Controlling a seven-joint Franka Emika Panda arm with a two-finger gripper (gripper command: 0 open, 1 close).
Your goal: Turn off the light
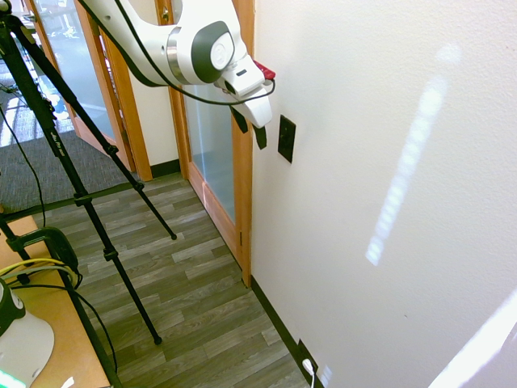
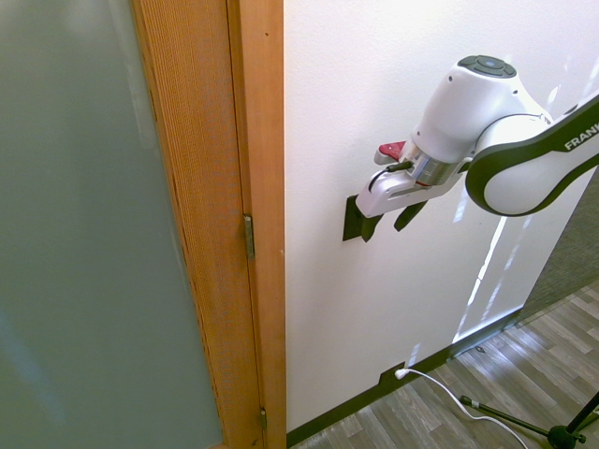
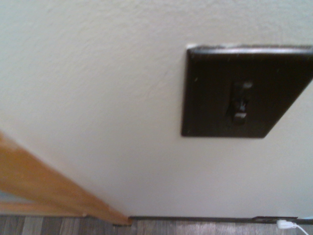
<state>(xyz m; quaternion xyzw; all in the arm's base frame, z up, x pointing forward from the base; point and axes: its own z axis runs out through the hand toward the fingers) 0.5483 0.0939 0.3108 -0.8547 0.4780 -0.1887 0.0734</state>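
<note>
Wrist view: your light switch [image 3: 242, 91], a black plate with a small toggle, fills the close-up on the white wall [image 3: 98, 73] | first exterior view: tool [image 1: 250, 127] just beside the switch [image 1: 287, 138], next to the wooden door frame [image 1: 241, 186] | second exterior view: tool [image 2: 388, 222] fingers spread apart, one overlapping the plate [image 2: 351, 217]; contact unclear.

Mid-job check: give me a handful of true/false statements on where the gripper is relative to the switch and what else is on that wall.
1. The gripper is up by the black switch plate. True.
2. The fingers are clamped on a cable. False: they hold nothing.
3. The switch plate is mounted on the wooden door frame. False: it is on the white wall, beside the frame.
4. A white plug sits low by the baseboard. True.
</note>
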